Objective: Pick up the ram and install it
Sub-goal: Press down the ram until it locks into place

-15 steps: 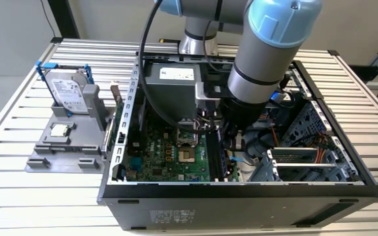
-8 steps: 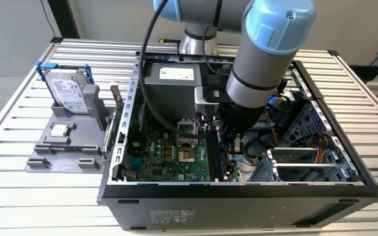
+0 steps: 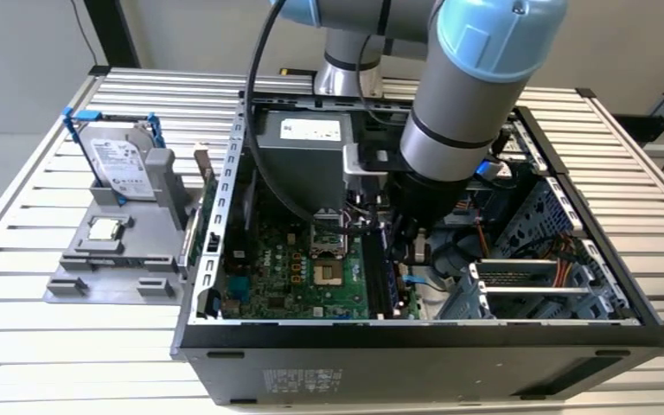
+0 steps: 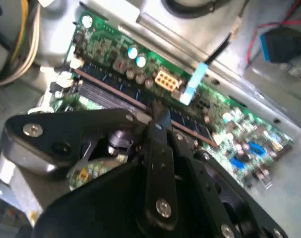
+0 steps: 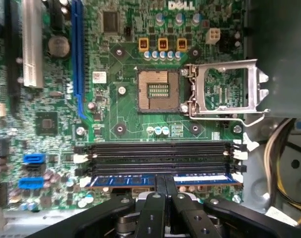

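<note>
The computer case (image 3: pixel 424 333) lies open on the slatted table (image 3: pixel 32 363), and the robot arm (image 3: pixel 470 95) reaches down into it over the green motherboard (image 5: pixel 125 106), toward the case's 3 o'clock side in the exterior view. In the first wrist view the row of long black memory slots (image 5: pixel 160 153) runs across the board below the empty processor socket (image 5: pixel 157 90), whose metal latch frame (image 5: pixel 224 89) stands flipped open at the socket's 3 o'clock. The ram (image 5: pixel 120 180) sits along the slot nearest the gripper (image 5: pixel 165 184), at the 6 o'clock edge of the slot row, its blue-green strip and pale label running out to either side of the fingers (image 5: pixel 159 182). The fingers are drawn nearly together and are over the stick's top edge at about its middle, side by side along its length. In the second wrist view the same stick (image 4: pixel 190 123) lies lengthwise in its slot just past the fingertip (image 4: pixel 161 116). To do this step well, the press probably needs to go straight down with the stick kept level, so both ends seat evenly and the white end clips (image 5: pixel 238 148) can close; a tilt would likely jam one end. Whether the stick is fully seated cannot be told.
</note>
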